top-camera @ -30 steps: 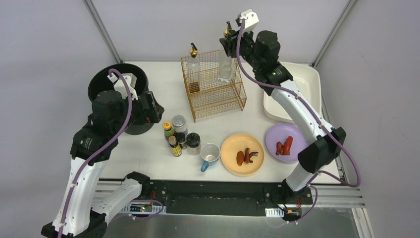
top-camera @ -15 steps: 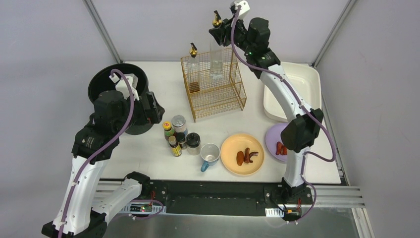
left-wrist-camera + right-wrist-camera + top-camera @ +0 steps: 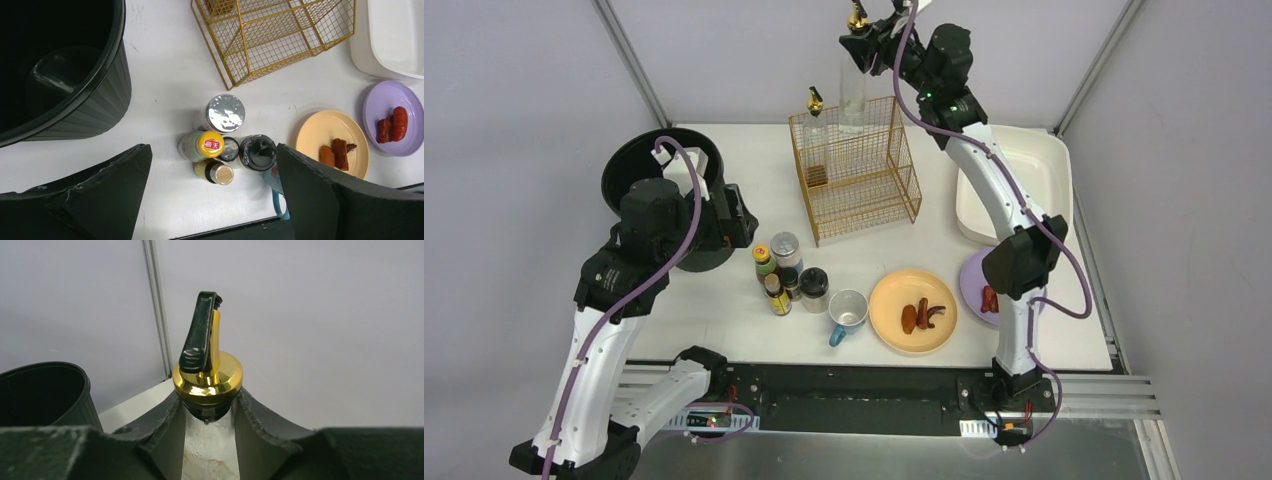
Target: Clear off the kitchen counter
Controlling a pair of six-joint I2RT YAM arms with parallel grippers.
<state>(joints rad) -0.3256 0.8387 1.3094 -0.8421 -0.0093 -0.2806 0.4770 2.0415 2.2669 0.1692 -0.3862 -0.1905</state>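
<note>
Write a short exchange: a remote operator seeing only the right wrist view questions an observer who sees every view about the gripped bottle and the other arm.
Operator: My right gripper clamps the bottle at its neck. Where is it?
Observer: Held upright over the back of the gold wire rack.
Operator: Anything in the rack?
Observer: A second gold-capped bottle stands in its back left corner.
Operator: And the left gripper?
Observer: Open, above the jar cluster, holding nothing.
</note>
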